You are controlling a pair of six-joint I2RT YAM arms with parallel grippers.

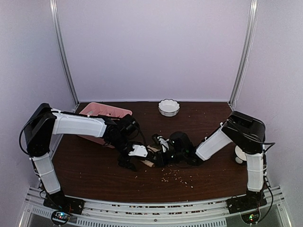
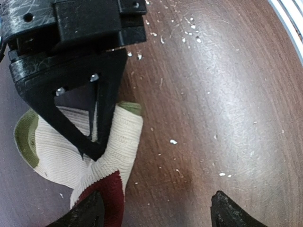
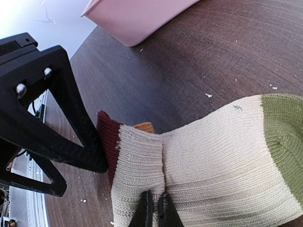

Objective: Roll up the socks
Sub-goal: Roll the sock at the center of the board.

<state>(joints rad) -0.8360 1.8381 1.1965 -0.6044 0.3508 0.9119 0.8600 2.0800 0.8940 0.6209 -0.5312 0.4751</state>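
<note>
Gripper R (image 3: 155,208): clenched, tips pinched tight on a crease mid-body of the striped sock (image 3: 213,156), bottom centre of R wrist view.
Gripper L (image 2: 157,195): released, fingers spread wide at bottom of L wrist view; one tip over the dark red band, other over bare table (image 2: 222,94). Grasping nothing.
Sock spot: flat on table, centre of top view, betw my two wrists. Cream body, red band, olive green end.
Long axis: in R wrist view runs left-right, red band at left, green end at right edge.
Sock vs L: sits lower left of L wrist frame, off to one side of the open gap, not centred in it.
Tan sock (image 3: 144,126): only a small orange-brown edge by the red band, tucked under the cream one; rest hidden.
Nearer arm: R is on it; L just beside, at the red-band end.
Next, my read: roll goes along that long axis, so I'd slide L over the band end before closing.
Risk: both sets of fingers v close; could clash.
Pink tray (image 3: 137,19): top of R wrist view, well apart.
</note>
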